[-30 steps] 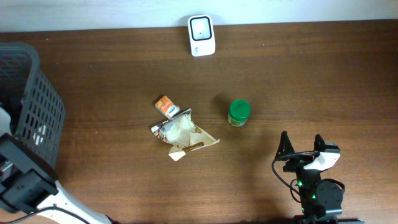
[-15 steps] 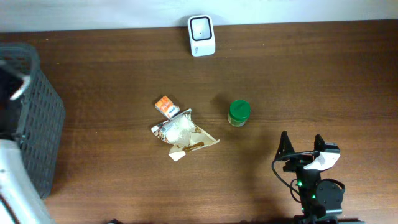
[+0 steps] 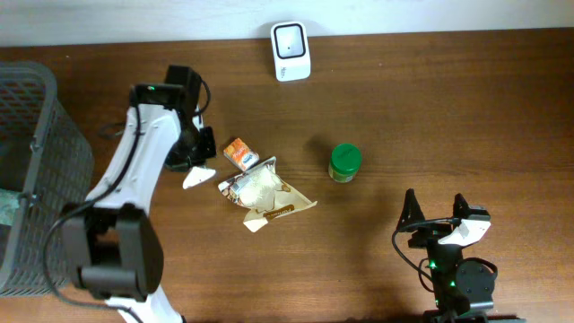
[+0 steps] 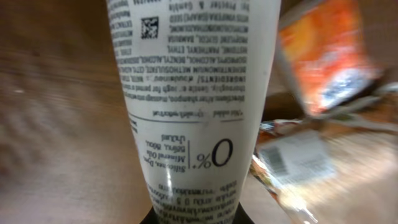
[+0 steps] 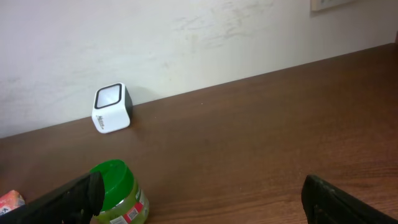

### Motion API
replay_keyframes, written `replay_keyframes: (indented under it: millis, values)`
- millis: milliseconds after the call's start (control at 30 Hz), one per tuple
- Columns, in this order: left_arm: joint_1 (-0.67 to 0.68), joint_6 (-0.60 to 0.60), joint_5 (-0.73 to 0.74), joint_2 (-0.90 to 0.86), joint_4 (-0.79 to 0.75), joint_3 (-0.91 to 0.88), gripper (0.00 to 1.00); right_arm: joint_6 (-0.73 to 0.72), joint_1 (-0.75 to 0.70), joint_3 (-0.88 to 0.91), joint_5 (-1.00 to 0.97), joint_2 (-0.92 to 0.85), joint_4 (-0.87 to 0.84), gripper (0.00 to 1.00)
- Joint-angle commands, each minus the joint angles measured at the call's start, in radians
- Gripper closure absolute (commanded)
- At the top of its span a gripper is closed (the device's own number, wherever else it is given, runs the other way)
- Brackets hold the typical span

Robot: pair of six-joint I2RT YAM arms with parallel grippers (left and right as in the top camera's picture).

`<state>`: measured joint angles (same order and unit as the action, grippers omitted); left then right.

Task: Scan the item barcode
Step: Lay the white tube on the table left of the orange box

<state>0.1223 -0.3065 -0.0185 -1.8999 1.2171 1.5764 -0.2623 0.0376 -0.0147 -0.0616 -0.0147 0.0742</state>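
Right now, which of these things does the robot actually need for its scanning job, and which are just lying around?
For the job:
- white tube, gripped by the left arm
- white scanner

Just lying about, at least for now:
- orange packet
- crinkly bag
- green-lidded jar
- dark basket

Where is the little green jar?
In the overhead view, the green jar stands right of the crinkly packet, with the white scanner behind it by the wall.
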Motion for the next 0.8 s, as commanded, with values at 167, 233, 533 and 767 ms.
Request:
replay_keyframes:
  millis: [167,233,533,767]
  values:
    - [0.013,-0.014,-0.027,-0.071,-0.215,-0.199,0.55,-0.004,0.008,0.009,-0.002,0.006,0.001,0.01]
    - [0.027,-0.014,-0.027,-0.071,-0.233,-0.198,0.22,-0.004,0.008,0.009,-0.002,0.006,0.001,0.02]
    - [-0.030,-0.014,-0.031,0.070,-0.040,0.233,0.18,-0.004,0.008,0.009,-0.002,0.006,0.001,0.02]
    - [-0.366,-0.065,-0.110,0.293,-0.010,0.444,0.10,-0.004,0.008,0.009,-0.002,0.006,0.001,0.02]
